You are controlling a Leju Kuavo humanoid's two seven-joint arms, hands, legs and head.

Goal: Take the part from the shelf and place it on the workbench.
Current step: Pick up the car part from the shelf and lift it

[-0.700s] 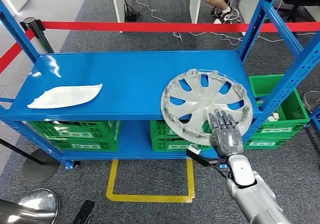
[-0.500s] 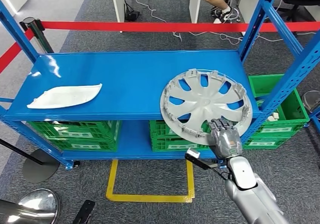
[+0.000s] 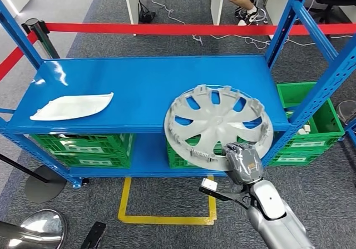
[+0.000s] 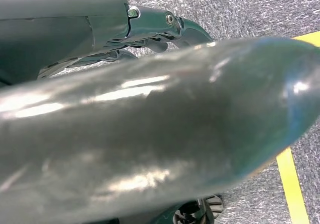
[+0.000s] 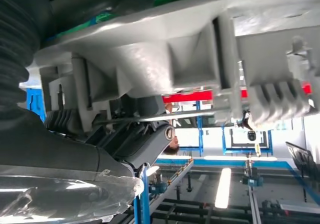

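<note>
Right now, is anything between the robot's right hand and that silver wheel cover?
Nothing visible. The right hand already grips the wheel cover at its near rim, which overhangs the shelf edge. The workbench isn't visible, so that path can't be judged.

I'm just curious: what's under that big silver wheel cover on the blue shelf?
The wheel cover overhangs the blue shelf; the right robot hand grips its near rim. Below sit green crates on the lower shelf. Their contents are mostly hidden beneath the upper shelf.

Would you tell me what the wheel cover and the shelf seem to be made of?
Wheel cover: likely moulded plastic with matte silver paint; ribs and clips line its rim. Shelf: probably sheet steel, glossy blue paint, judging by its sharp light reflections.
</note>
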